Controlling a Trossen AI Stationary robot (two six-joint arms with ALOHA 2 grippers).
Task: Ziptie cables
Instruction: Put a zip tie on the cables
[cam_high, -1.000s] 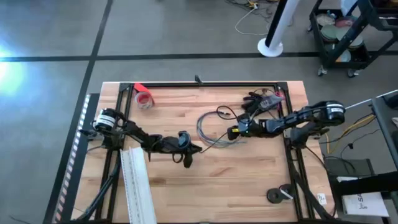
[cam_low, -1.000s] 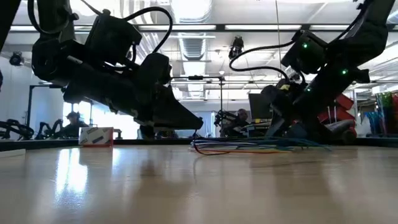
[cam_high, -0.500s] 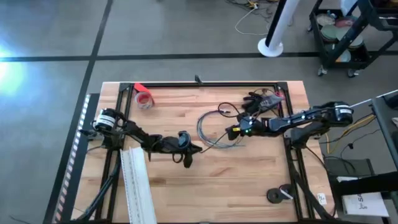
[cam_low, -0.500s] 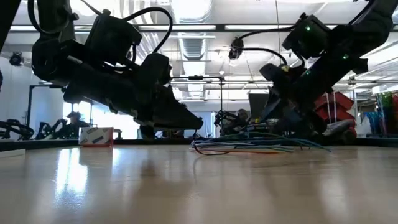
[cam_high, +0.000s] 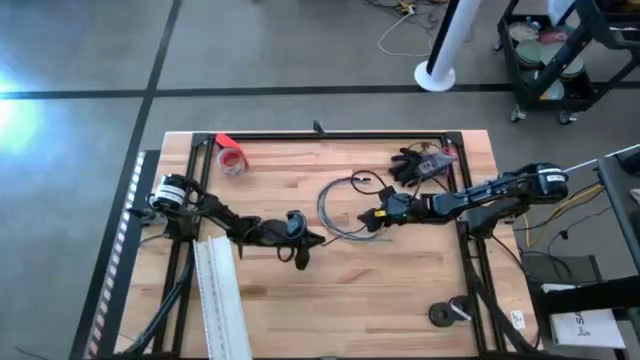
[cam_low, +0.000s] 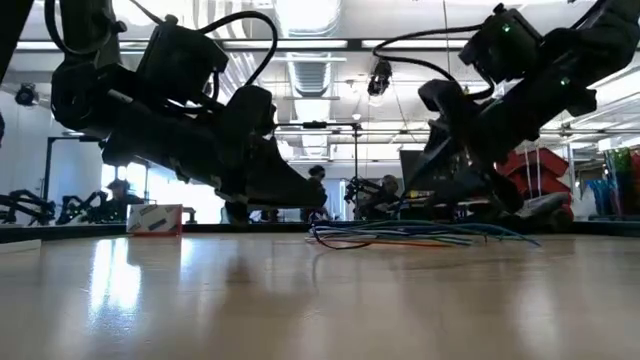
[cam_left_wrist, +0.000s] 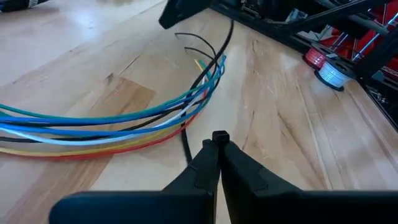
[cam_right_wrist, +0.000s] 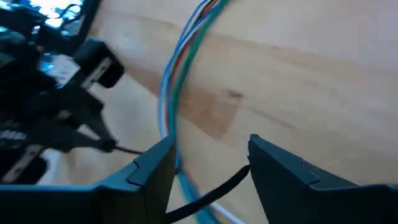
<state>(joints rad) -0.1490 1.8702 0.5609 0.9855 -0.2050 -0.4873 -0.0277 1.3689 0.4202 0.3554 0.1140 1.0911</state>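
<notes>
The cables (cam_high: 335, 210), a thin bundle of blue, green, red and dark wires, lie in a loop on the wooden table (cam_high: 300, 300); they also show in the low view (cam_low: 420, 237). My left gripper (cam_left_wrist: 219, 146) is shut on a thin black zip tie just left of the loop (cam_high: 318, 239). My right gripper (cam_right_wrist: 211, 162) is open and low over the loop's right side (cam_high: 368, 220). The cables (cam_right_wrist: 177, 81) run under one of its fingers, and a black strip (cam_right_wrist: 211, 193) lies in the gap. I cannot tell whether it touches either. My left gripper pinches the black zip tie between its two fingertips. A small square end (cam_left_wrist: 219, 135) pokes out past the tips. The thin strip (cam_left_wrist: 185, 146) runs along the table beside the fingers to the cable bundle. The fingers come nearly level from the table's left.
A red tape roll (cam_high: 232, 158) sits at the far left. A long flat white strip (cam_high: 220, 300) lies near left. A dark pile of gear (cam_high: 415, 162) is far right, and a small round spool (cam_high: 445, 315) near right. A black frame rail (cam_high: 330, 136) edges the table.
My right gripper has gone a little toward the table's left and near edges, over the right side of the cable loop. The cables and the left arm have kept still.
</notes>
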